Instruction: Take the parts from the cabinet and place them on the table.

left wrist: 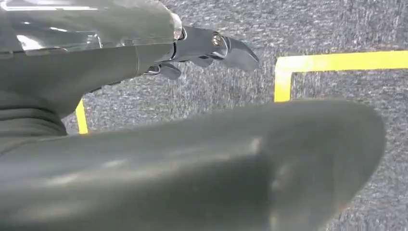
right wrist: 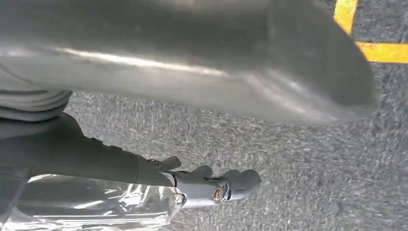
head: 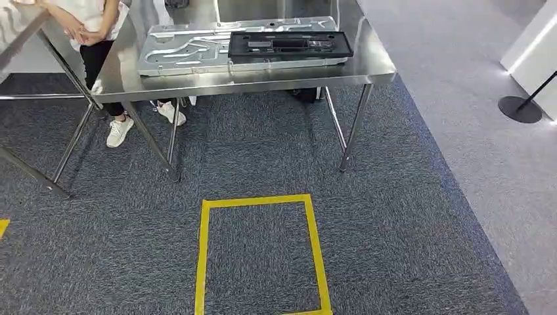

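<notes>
A steel bench (head: 131,69) stands ahead of the robot with 2 parts already on it: a large silver panel (head: 187,49) and a black tray (head: 289,44) resting on the panel's right half. Both lie flat, their long axes running left to right along the bench. A person (head: 98,39) stands at the bench's far left corner. On the carpet nearer the robot is a yellow tape rectangle (head: 203,249). The left hand (left wrist: 202,50) and right hand (right wrist: 211,185) hang over the carpet, fingers loosely extended, holding nothing. Judging by this, 2 parts are delivered; whether more wait in the cabinet cannot be told.
</notes>
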{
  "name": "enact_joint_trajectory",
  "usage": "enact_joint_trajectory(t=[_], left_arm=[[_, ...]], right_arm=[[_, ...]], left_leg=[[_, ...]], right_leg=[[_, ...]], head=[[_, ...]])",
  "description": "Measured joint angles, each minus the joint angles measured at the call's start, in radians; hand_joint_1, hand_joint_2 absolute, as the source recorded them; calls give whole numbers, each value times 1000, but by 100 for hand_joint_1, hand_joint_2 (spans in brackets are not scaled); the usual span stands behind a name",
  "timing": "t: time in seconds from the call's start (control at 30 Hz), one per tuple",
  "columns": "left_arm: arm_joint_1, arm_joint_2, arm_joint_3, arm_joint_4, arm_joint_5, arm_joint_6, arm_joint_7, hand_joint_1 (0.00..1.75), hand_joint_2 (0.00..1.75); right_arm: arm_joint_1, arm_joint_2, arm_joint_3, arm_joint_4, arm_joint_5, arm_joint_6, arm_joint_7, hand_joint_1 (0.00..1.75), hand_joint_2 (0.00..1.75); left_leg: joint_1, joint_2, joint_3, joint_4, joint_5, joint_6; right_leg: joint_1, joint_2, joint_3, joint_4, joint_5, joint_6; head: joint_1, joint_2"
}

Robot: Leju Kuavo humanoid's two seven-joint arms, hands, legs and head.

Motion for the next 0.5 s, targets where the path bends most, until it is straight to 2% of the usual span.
enact_joint_trajectory(t=[0.03, 0.1, 0.13, 0.17, 0.2, 0.23, 0.3, 0.33, 0.37, 0.4, 0.43, 0.47, 0.5], left_arm=[[1, 0, 0, 0, 2, 1, 3, 0, 0], [1, 0, 0, 0, 3, 2, 6, 0, 0], [1, 0, 0, 0, 3, 2, 6, 0, 0], [2, 0, 0, 0, 3, 3, 7, 0, 0], [2, 0, 0, 0, 3, 3, 8, 0, 0], [3, 1, 0, 0, 3, 3, 8, 0, 0], [2, 3, 0, 0, 4, 3, 8, 0, 0], [0, 5, 0, 0, 4, 3, 8, 0, 0], [-1, 6, 0, 0, 5, 3, 7, 0, 0], [0, 6, 0, 0, 5, 3, 6, 0, 0], [0, 6, 0, 0, 5, 3, 5, 0, 0], [1, 6, 0, 0, 5, 3, 5, 0, 0], [1, 5, 0, 0, 5, 3, 5, 0, 0]], right_arm=[[0, 0, -1, 0, 0, 3, -3, 0, 0], [0, 0, -5, 0, -5, 16, -11, 0, 0], [0, 0, -5, 0, -8, 24, -14, 0, 0], [0, 0, -6, 0, -11, 39, -17, 0, 0], [0, 0, -8, 0, -14, 50, -17, 0, 0], [1, 0, -11, 0, -18, 59, -16, 0, 0], [0, 0, -18, 1, -23, 80, -1, 0, 0], [-2, 2, -21, 1, -27, 90, 13, 0, 0], [-2, 3, -23, 1, -30, 95, 24, 0, 0], [-3, 3, -26, 1, -33, 100, 31, 0, 0], [-4, 3, -30, 1, -37, 104, 43, 0, 175], [-5, 3, -33, 1, -39, 106, 50, 0, 175], [-5, 2, -36, 1, -39, 107, 61, 0, 175]], left_leg=[[1, -3, -11, 28, -42, -5], [4, -3, -60, 179, -156, -13], [6, -3, -82, 254, -189, -16], [6, -3, -91, 302, -197, -17], [6, -4, -81, 306, -184, -17], [6, -4, -43, 257, -155, -14], [5, -4, 80, 69, -93, -2], [3, -5, 133, -15, -98, 8], [-1, -4, 144, -34, -97, 9], [-3, -4, 137, -32, -93, 12], [-4, -4, 134, -34, -94, 14], [-5, -4, 131, -35, -90, 20], [10, -2, 133, -51, -76, 28]], right_leg=[[1, -1, -8, 0, 7, -7], [5, -3, -26, 1, 22, -15], [7, -3, -36, 3, 28, -17], [9, -3, -46, 6, 34, -17], [10, -2, -55, 9, 38, -16], [10, -1, -63, 14, 42, -14], [12, 1, -70, 19, 47, -10], [12, -1, -72, 21, 49, -7], [16, 0, -75, 24, 52, -1], [15, -1, -76, 23, 56, 5], [14, -1, -79, 24, 60, 11], [14, -1, -79, 21, 64, 18], [16, 0, -83, 29, 58, 23]], head=[[0, 0], [0, 0], [0, 0], [0, 0], [0, 0], [0, 0], [0, 0], [0, 0], [0, 0], [0, 0], [0, 0], [0, 0], [0, 0]])
